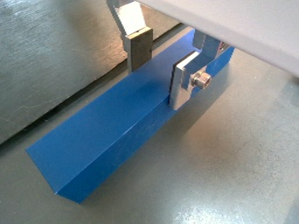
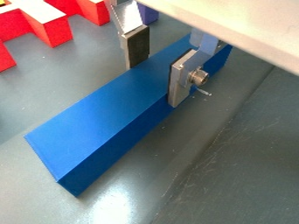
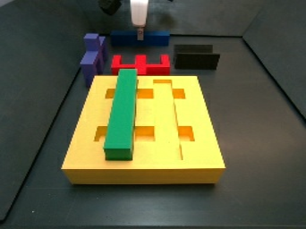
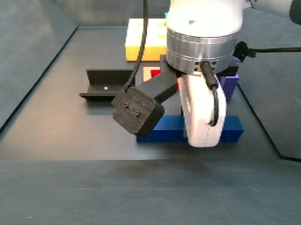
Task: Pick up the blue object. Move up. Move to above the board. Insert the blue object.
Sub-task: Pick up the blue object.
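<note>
The blue object (image 1: 103,133) is a long navy bar lying flat on the dark floor; it also shows in a wrist view (image 2: 100,131). My gripper (image 1: 159,83) is low over it and open, with one silver finger (image 1: 138,48) just off one long side and the other finger (image 1: 184,79) at the opposite side. In a side view the gripper (image 3: 140,32) stands over the bar (image 3: 124,39) behind the board (image 3: 143,154), a yellow-orange slab with grooves and holes. The bar's end (image 4: 233,128) shows under the wrist.
A long green bar (image 3: 122,112) lies in the board's left groove. A purple stepped block (image 3: 91,54), a red notched piece (image 3: 143,63) and the black fixture (image 3: 198,58) stand between the board and the bar. The red piece lies near the gripper.
</note>
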Motion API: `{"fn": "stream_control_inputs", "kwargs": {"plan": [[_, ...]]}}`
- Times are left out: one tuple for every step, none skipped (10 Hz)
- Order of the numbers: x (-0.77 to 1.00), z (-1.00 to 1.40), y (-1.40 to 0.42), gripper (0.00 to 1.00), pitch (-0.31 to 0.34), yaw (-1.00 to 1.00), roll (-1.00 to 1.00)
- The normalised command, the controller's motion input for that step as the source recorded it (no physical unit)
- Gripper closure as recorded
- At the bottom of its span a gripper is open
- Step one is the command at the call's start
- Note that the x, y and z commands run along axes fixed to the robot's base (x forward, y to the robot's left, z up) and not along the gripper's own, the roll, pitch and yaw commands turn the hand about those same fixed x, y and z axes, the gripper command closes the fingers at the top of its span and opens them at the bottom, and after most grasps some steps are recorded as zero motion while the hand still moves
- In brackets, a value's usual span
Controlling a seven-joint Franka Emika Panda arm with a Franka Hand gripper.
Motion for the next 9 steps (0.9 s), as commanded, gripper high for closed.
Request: {"fn": "stream_control_inputs", "kwargs": {"plan": [[0.0,0.0,0.0,1.0,0.0,0.0,0.0],[0.0,0.0,0.0,1.0,0.0,0.0,0.0],[0.0,0.0,0.0,1.0,0.0,0.0,0.0],[0.0,0.0,0.0,1.0,0.0,0.0,0.0],[0.0,0.0,0.0,1.0,0.0,0.0,0.0],[0.0,0.0,0.0,1.0,0.0,0.0,0.0],[0.0,0.0,0.0,1.0,0.0,0.0,0.0],[0.0,0.0,0.0,1.0,0.0,0.0,0.0],[0.0,0.0,0.0,1.0,0.0,0.0,0.0]]}}
